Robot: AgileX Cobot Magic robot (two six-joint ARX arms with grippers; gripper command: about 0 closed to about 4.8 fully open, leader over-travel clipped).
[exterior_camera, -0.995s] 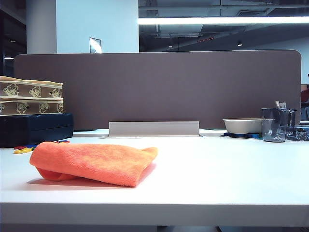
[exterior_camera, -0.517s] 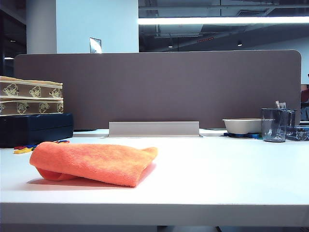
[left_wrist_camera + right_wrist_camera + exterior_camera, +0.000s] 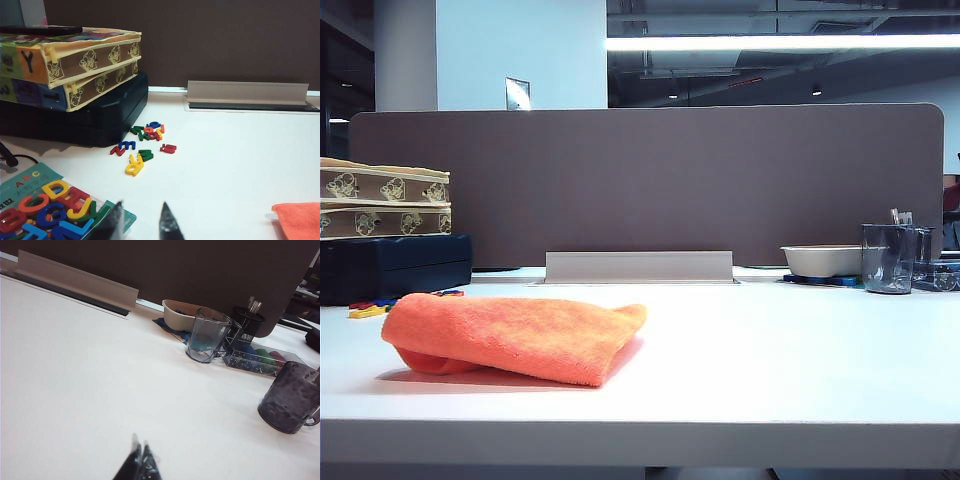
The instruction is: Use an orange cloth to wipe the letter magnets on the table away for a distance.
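White table (image 3: pixel 770 360): left gripper (image 3: pixel 142 225) empty, tips apart; letter magnets (image 3: pixel 142 142) just ahead, orange cloth (image 3: pixel 298 220) off beside. Right gripper (image 3: pixel 139 462) tips together.

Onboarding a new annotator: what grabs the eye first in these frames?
The orange cloth, folded at the table's front left. Then the letter magnets, loosely scattered beside the stacked boxes. Neither the slightly open left gripper nor the shut right gripper holds anything.
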